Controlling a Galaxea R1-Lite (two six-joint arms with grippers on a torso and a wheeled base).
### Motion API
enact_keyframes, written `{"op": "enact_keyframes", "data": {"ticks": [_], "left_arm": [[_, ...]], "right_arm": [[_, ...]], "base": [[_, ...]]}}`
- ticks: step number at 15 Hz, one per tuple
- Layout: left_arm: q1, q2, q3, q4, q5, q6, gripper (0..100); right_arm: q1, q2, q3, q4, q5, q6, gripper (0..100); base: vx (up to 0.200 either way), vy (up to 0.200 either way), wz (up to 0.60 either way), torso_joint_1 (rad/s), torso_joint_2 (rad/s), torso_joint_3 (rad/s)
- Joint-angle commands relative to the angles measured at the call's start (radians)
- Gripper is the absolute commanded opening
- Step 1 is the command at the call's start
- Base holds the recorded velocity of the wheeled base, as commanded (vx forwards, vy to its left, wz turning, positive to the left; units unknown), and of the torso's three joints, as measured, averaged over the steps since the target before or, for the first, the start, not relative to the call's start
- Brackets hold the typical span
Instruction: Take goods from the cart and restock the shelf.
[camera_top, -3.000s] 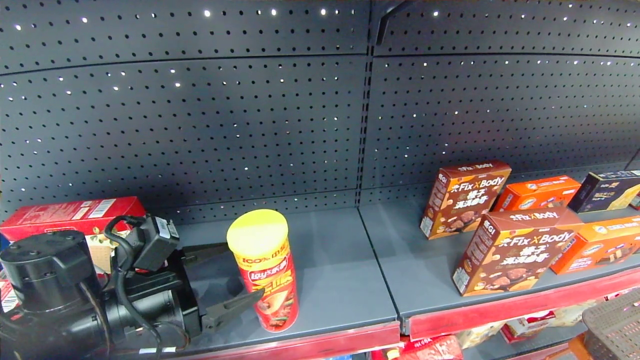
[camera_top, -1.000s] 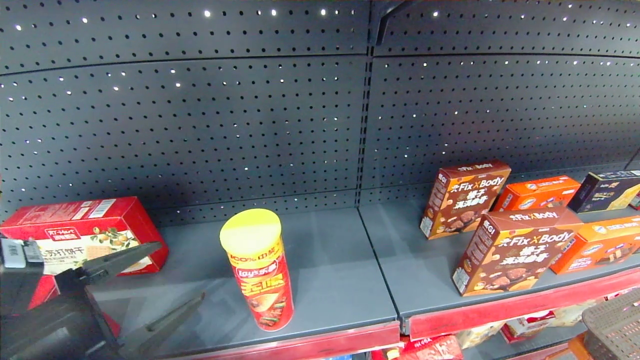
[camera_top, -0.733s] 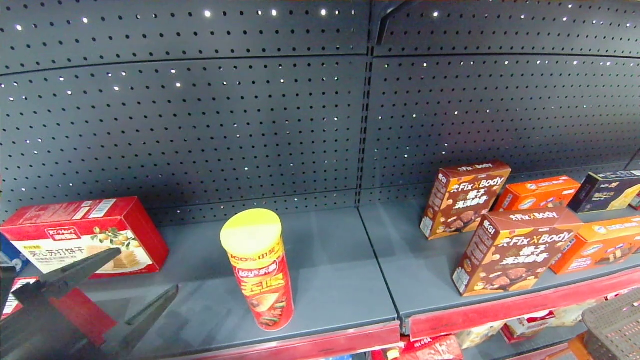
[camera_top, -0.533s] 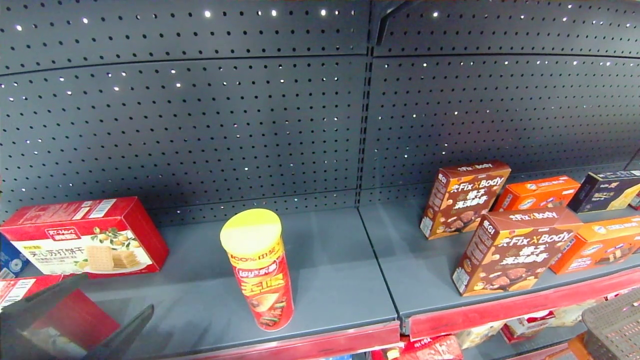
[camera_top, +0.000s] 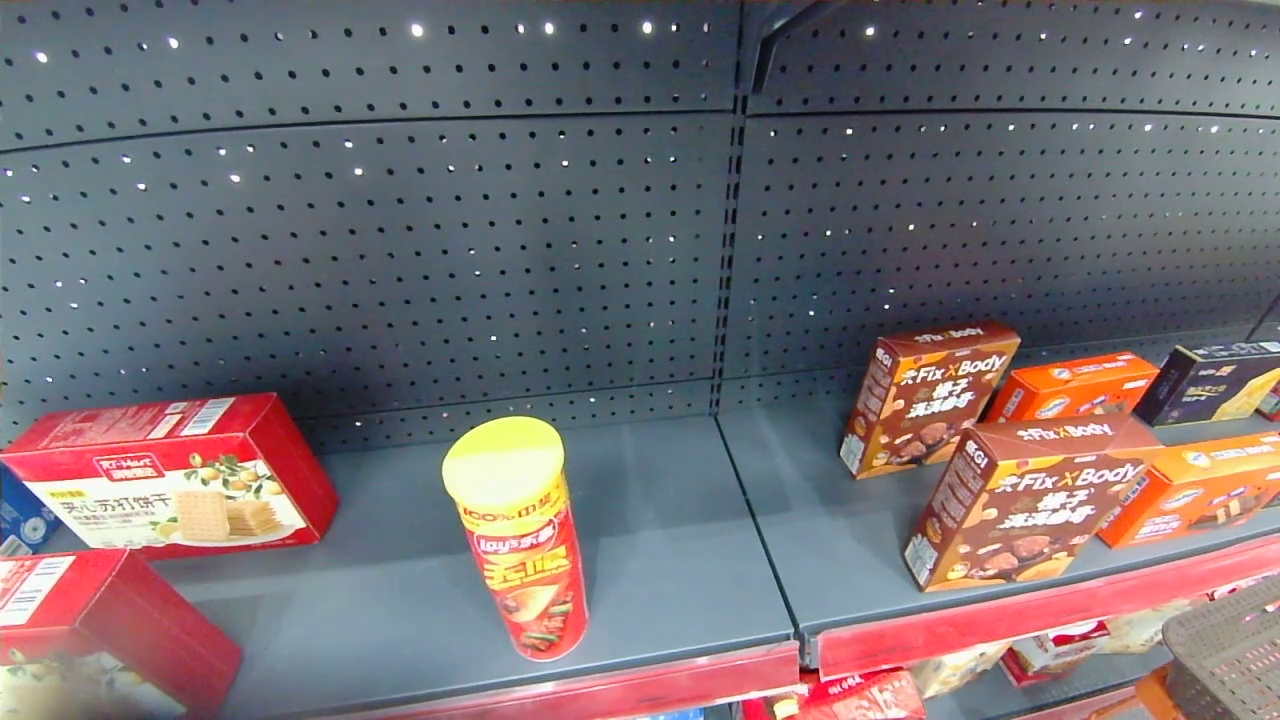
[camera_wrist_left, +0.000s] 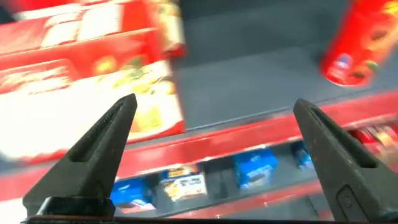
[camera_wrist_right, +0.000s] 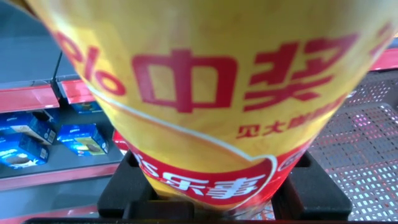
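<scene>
The chip can (camera_top: 524, 560) is red with a yellow lid. The shelf (camera_top: 660, 530) is grey, edged in red

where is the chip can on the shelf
In the head view the chip can stands upright near the front edge of the shelf, left of centre, between the red cracker box and the brown boxes, apart from both.

A dark pegboard (camera_top: 500, 250) is running across the back. At the left a cracker box (camera_top: 170, 475) is lying lengthwise, a blue box (camera_top: 15, 515) is peeking out at its left end, and a second red box (camera_top: 100, 630) is sitting nearer the front. Well to the right, a brown box (camera_top: 935, 395) is standing upright with a second brown box (camera_top: 1030, 505) before it. A rear orange box (camera_top: 1075, 385) and a front orange box (camera_top: 1190, 485) are lying just beside them, and a black box (camera_top: 1215, 380) is sitting farthest right.
</scene>
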Motion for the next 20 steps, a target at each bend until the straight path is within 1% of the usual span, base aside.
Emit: {"op": "enact_keyframes", "data": {"ticks": [1,3,4,5,6,7,8,9,10,11,13,14,15,16,17,18,19,20], "left_arm": [[0.011,-0.126,0.007,0.04,0.049,-0.015,100],[0.011,-0.126,0.064,0.008,0.092,-0.017,100],[0.009,-0.126,0.064,0.008,0.094,-0.021,100],[0.009,-0.124,0.064,0.01,0.083,-0.032,100],[0.009,-0.124,0.064,0.01,0.052,-0.035,100],[0.009,-0.124,0.064,0.01,0.002,-0.046,100],[0.009,-0.126,0.064,0.01,-0.021,-0.058,100],[0.011,-0.126,0.064,0.01,-0.011,-0.068,100],[0.009,-0.126,0.064,0.01,-0.004,-0.061,100],[0.009,-0.126,0.064,0.01,-0.034,-0.057,100],[0.009,-0.126,0.064,0.011,-0.169,-0.089,100],[0.009,-0.124,0.064,0.011,-0.201,-0.103,100],[0.008,-0.126,0.063,0.014,-0.221,-0.114,100],[0.008,-0.126,0.064,0.014,-0.222,-0.112,100],[0.009,-0.124,0.064,0.014,-0.205,-0.091,100],[0.014,-0.124,0.064,0.043,-0.106,-0.041,100],[0.015,-0.124,0.06,0.102,-0.023,-0.052,100],[0.015,-0.124,0.064,0.074,-0.044,-0.054,100]], "right_arm": [[0.0,0.0,-0.003,0.001,0.001,0.0,0],[0.0,-0.01,-0.006,0.001,0.0,0.0,0],[0.0,-0.013,-0.006,0.001,0.0,0.0,0],[0.0,-0.017,-0.002,0.001,0.001,0.002,0],[0.001,-0.017,0.001,0.001,0.003,0.002,0],[0.003,-0.017,0.001,0.001,0.004,0.002,0],[0.006,-0.017,0.001,0.001,0.004,0.002,0],[0.009,-0.019,0.0,-0.001,0.004,0.005,0],[0.011,-0.023,-0.002,-0.001,0.004,0.011,0],[0.014,-0.033,-0.006,-0.001,0.006,0.023,0],[0.015,-0.039,-0.008,0.001,0.006,0.028,0],[0.015,-0.039,-0.008,0.001,0.007,0.028,0],[0.015,-0.045,-0.008,0.001,0.007,0.028,0],[0.015,-0.053,-0.008,0.001,0.009,0.029,0],[0.017,-0.056,-0.006,0.001,0.009,0.029,0],[0.018,-0.062,-0.005,0.001,0.01,0.029,0],[0.026,-0.062,0.0,0.001,0.012,0.031,0],[0.037,-0.065,0.005,0.001,0.012,0.031,0]], "base": [[0.0,0.0,0.0,0.0,0.0,0.0],[0.0,0.0,0.0,0.0,0.0,0.0],[0.0,0.0,0.0,0.0,0.0,0.0],[0.0,0.0,0.0,0.0,0.0,0.0],[0.0,0.0,0.0,0.0,0.0,0.0],[0.0,0.0,0.0,0.0,0.0,0.0],[0.0,0.0,0.0,0.0,0.0,0.0],[0.0,0.0,0.0,0.0,0.0,0.0],[0.0,0.0,0.0,0.0,0.0,0.0],[0.0,0.0,0.0,0.0,0.0,0.0],[0.0,0.0,0.0,0.0,0.0,0.0],[0.0,0.0,0.0,0.0,0.0,0.0],[0.0,0.0,0.0,0.0,0.0,0.0],[0.0,0.0,0.0,0.0,0.0,0.0],[0.0,0.0,0.0,0.0,0.0,0.0],[0.0,0.0,0.0,0.0,0.0,0.0],[0.0,0.0,0.0,0.0,0.0,0.0],[0.0,0.0,0.0,0.0,0.0,0.0]]}}
